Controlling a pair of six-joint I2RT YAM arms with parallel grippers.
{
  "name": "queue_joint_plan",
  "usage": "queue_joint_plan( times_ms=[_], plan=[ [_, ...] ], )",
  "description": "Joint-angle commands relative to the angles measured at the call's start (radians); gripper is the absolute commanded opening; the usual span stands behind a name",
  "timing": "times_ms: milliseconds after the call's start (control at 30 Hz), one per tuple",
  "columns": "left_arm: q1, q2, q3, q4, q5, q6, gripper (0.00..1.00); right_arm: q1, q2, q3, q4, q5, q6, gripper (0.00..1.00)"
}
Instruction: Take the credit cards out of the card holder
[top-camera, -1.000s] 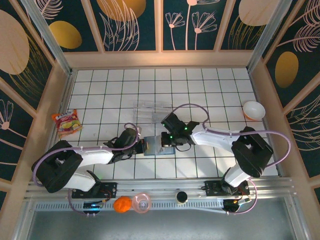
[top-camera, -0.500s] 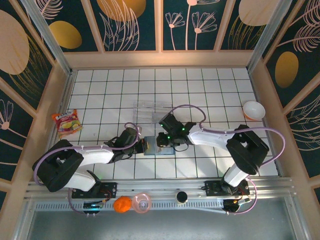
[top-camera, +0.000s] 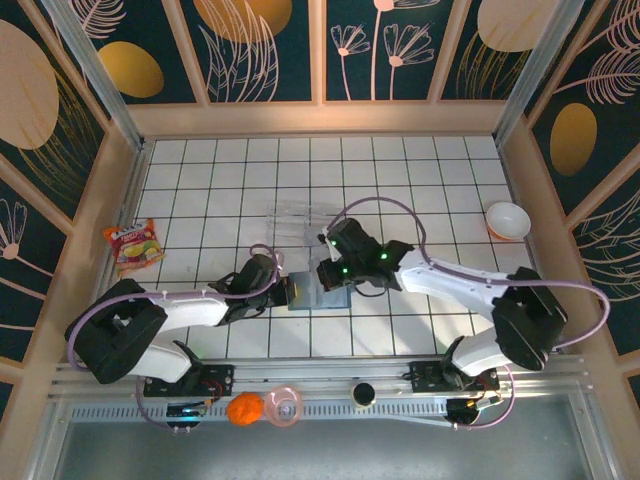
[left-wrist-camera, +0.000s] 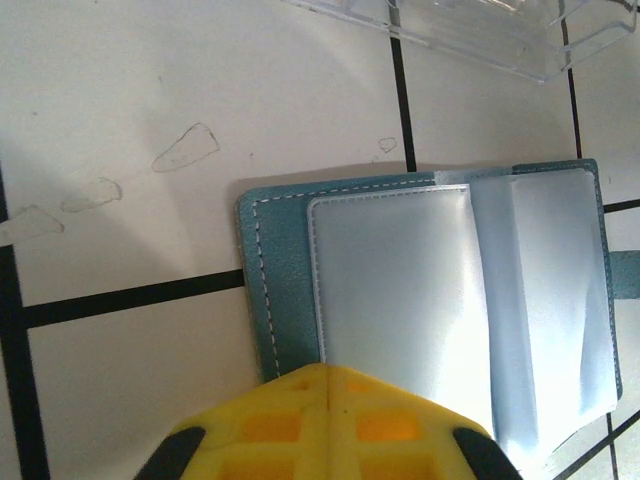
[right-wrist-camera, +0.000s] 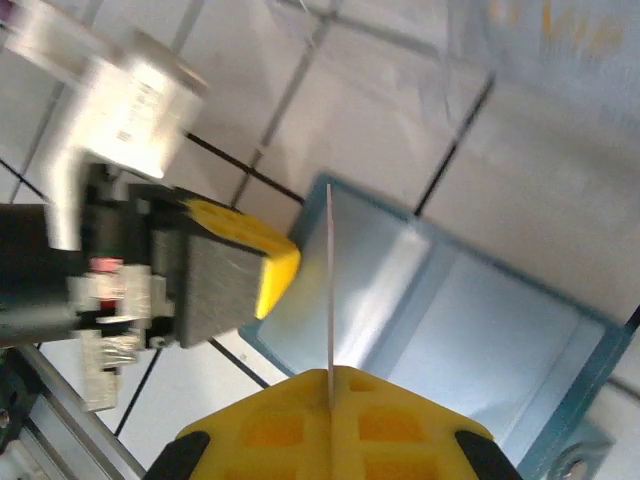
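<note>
White-tiled table (top-camera: 200, 180), glossy, with dark grout lines; it carries everything I am working around. Seen from above, the right arm (top-camera: 450, 285) arches across the middle, and its wrist hides part of the card holder from me. A clear, rigid plastic tray (top-camera: 300, 218) lies just beyond the holder. A white bowl (top-camera: 508, 220) and a crinkled snack packet (top-camera: 133, 246) sit well apart at opposite sides.

The card holder (left-wrist-camera: 280, 270) lies open on the tiles, with a stitched teal cover and shiny transparent sleeves. The left gripper (left-wrist-camera: 325, 385) has its yellow tips pressed together on the holder's near edge, and I see nothing nipped between them. The right gripper (right-wrist-camera: 330, 385) pinches a credit card (right-wrist-camera: 329, 280), which shows edge-on as a thin pale line above the sleeves.
</note>
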Motion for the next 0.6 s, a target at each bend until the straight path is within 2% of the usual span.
queue_joint_plan(
  times_ms=[0, 67, 233, 300, 367, 567],
  plan=[
    [-0.002, -0.030, 0.036, -0.053, -0.002, 0.006, 0.31, 0.004, -0.028, 0.109, -0.091, 0.069, -0.276, 0.00],
    [-0.002, -0.069, 0.044, -0.072, -0.012, -0.002, 0.51, 0.003, -0.020, 0.168, -0.140, 0.082, -0.398, 0.00],
    [-0.001, -0.178, 0.061, -0.162, -0.074, -0.025, 0.80, -0.025, 0.030, 0.274, -0.253, 0.096, -0.641, 0.00],
    [-0.001, -0.230, 0.052, -0.200, -0.107, -0.042, 0.95, -0.035, 0.073, 0.319, -0.307, 0.088, -0.720, 0.00],
    [0.003, -0.277, 0.039, -0.239, -0.133, -0.055, 0.99, -0.051, 0.119, 0.372, -0.361, 0.067, -0.787, 0.00],
    [0.014, -0.398, 0.008, -0.359, -0.219, -0.094, 0.99, -0.096, 0.254, 0.538, -0.449, 0.068, -0.941, 0.00]
  ],
)
